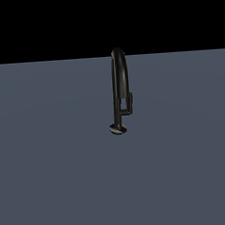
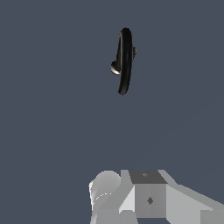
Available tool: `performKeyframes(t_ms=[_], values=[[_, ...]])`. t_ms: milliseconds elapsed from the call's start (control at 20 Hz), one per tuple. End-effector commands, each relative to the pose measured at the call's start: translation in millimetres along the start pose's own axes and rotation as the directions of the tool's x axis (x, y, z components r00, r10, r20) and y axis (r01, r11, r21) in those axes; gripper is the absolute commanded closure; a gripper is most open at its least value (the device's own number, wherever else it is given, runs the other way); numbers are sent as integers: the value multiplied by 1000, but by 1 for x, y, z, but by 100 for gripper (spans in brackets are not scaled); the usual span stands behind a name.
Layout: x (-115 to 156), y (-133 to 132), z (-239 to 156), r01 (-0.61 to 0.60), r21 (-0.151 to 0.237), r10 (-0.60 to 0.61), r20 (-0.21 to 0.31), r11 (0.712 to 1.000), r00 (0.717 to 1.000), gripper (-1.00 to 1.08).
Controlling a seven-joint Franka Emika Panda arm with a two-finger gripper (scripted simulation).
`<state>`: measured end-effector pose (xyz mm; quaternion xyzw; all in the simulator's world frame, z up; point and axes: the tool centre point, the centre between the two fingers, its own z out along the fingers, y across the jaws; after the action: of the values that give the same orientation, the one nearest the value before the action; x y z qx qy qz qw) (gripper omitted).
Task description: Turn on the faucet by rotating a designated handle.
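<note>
Near the middle of the flat grey floor, a little toward the exterior view's right, the faucet stands upright: a thin glossy black tube arched over at the top, rising from a small round disc base. Its arch reaches just past the floor's far edge, where the black background begins. The handle, a short black bar, sticks out of the tube's side toward the exterior view's right, low down and close against the tube.

Bare grey floor lies all around the faucet. In the wrist view the faucet appears from above, well apart from the grey body of the arm at the frame's edge. The gripper's fingers do not show in either view, so whether they stand apart or together cannot be told. Nothing touches the handle.
</note>
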<state>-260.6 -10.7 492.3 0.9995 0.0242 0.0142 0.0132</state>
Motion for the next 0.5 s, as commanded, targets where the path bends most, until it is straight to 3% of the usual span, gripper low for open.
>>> performKeyframes(t_ms=[0, 450], values=[[0, 0, 0, 0, 0, 0, 0, 1000, 1000, 108], [11, -1, 1, -25, 23, 25, 26, 999, 999, 108]])
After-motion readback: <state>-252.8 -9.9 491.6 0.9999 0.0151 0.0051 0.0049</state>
